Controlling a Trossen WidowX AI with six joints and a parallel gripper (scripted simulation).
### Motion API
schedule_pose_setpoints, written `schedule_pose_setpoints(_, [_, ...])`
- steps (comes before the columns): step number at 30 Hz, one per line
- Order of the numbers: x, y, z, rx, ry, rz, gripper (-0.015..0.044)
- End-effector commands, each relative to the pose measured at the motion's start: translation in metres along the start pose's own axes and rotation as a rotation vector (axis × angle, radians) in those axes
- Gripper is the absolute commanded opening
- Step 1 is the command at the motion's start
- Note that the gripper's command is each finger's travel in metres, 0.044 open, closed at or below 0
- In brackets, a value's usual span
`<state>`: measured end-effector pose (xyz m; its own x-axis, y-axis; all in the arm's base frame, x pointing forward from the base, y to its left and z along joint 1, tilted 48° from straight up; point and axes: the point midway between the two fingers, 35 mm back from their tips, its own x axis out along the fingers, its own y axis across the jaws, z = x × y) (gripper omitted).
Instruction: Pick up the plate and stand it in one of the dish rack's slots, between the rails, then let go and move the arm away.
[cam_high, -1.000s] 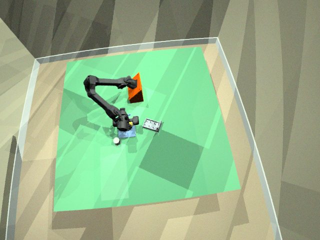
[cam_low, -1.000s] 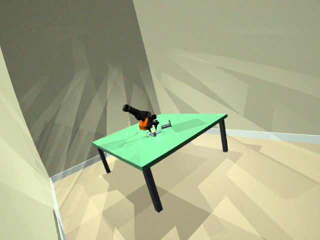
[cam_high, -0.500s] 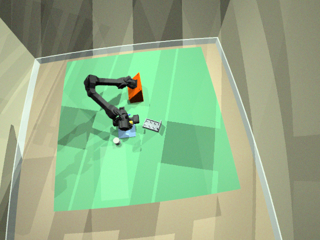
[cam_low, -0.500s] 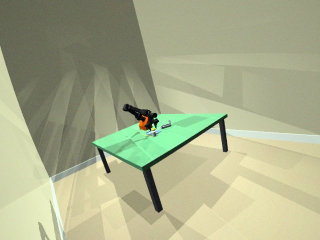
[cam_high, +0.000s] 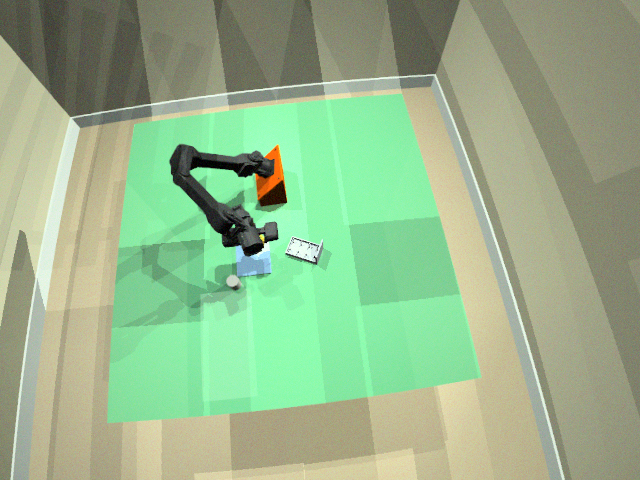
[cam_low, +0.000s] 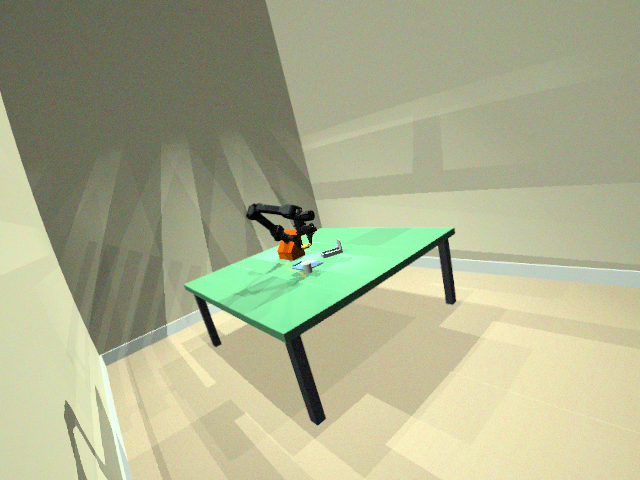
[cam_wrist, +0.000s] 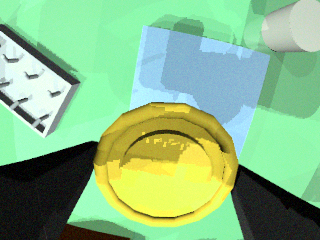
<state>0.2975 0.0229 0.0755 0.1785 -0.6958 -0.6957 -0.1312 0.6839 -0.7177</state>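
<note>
The big thing now is which way the rack lies from the plate. In the top view, the dish rack (cam_high: 320, 252) (cam_low: 339, 246) (cam_wrist: 63, 109) is near the gripper (cam_high: 251, 236) (cam_low: 306, 239) (cam_wrist: 166, 157), at about 3 to 4 o'clock. In the wrist view it is at about 10 o'clock from the plate. From the top, the long way of the rack runs from about 10 o'clock to 4 o'clock, with a tall end at the 4 o'clock side. There is just one arm, so it has to do the whole job.

The yellow plate (cam_high: 262, 238) (cam_low: 306, 246) (cam_wrist: 167, 167) is up in the air, between the two black fingers. They are clamped on its edge, at about 9 o'clock and 3 o'clock in the wrist view. It is above the table and not in the rack. The blue mat (cam_high: 254, 265) (cam_low: 298, 266) (cam_wrist: 200, 75) lies lower down, at 12 to 1 o'clock from the plate in the wrist view. The gray cup (cam_high: 233, 282) (cam_low: 307, 267) (cam_wrist: 295, 27) is at about 2 o'clock there.

The plate is round and shiny yellow, with a fat rim and a dip in the middle. It looks almost flat, so I think it must tip up on its edge to fit a slot. It could bump the rails if it goes in crooked.
</note>
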Motion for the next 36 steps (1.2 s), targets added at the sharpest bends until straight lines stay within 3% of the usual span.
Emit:
schedule_pose_setpoints(1, [-0.018,0.001,0.002,0.013,-0.003,0.001,0.0])
schedule_pose_setpoints(15, [-0.074,0.003,0.001,0.024,0.001,-0.029,0.0])
schedule_pose_setpoints(30, [-0.073,0.091,-0.034,0.443,-0.003,-0.023,0.0])
schedule_pose_setpoints(36, [-0.072,0.095,-0.036,0.466,-0.004,-0.025,0.0])
